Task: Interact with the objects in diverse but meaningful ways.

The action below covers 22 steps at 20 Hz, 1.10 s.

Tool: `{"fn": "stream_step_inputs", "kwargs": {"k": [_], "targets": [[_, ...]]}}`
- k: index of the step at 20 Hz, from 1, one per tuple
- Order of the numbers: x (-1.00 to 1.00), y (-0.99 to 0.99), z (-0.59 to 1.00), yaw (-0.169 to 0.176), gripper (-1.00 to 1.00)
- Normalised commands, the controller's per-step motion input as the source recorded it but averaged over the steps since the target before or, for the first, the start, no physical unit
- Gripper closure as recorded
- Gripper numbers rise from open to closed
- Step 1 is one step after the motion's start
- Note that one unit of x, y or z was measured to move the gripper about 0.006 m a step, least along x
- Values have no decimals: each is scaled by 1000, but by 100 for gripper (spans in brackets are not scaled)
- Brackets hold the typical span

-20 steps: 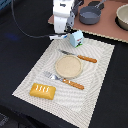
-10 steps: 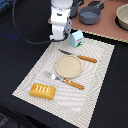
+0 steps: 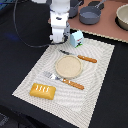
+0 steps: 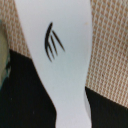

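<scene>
A white fish-shaped piece (image 4: 62,60) with a black fin mark fills the wrist view, very close to the camera and covering the fingers. It appears to be held in my gripper (image 3: 59,38). In the exterior view the gripper hangs low over the far corner of the woven placemat (image 3: 95,75), just to the exterior view's left of the white-blue-green carton (image 3: 76,38). A golden scored bread loaf (image 3: 43,90) lies on the mat's near corner. A grey pot (image 3: 90,16) stands on the brown surface behind the mat. The sausage is out of view.
A tan plate (image 3: 68,66) sits mid-mat between an orange-handled knife (image 3: 80,58) and fork (image 3: 65,81). A second dark pot (image 3: 75,7) and a pale bowl (image 3: 123,17) stand at the back. A black cable (image 3: 22,35) loops to the exterior view's left.
The arm has shifted a little toward the exterior view's left, away from the carton. Everything on the mat stays where it was.
</scene>
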Motion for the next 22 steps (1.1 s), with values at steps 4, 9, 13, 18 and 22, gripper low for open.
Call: {"fn": "stream_step_inputs", "kwargs": {"k": [4, 9, 13, 18, 22], "targets": [[-219, 0, -314, 51, 100], [16, 41, -17, 30, 100], [157, 41, 667, 0, 100], [-1, 47, 1000, 0, 100], [-36, 115, 1000, 6, 100]]}}
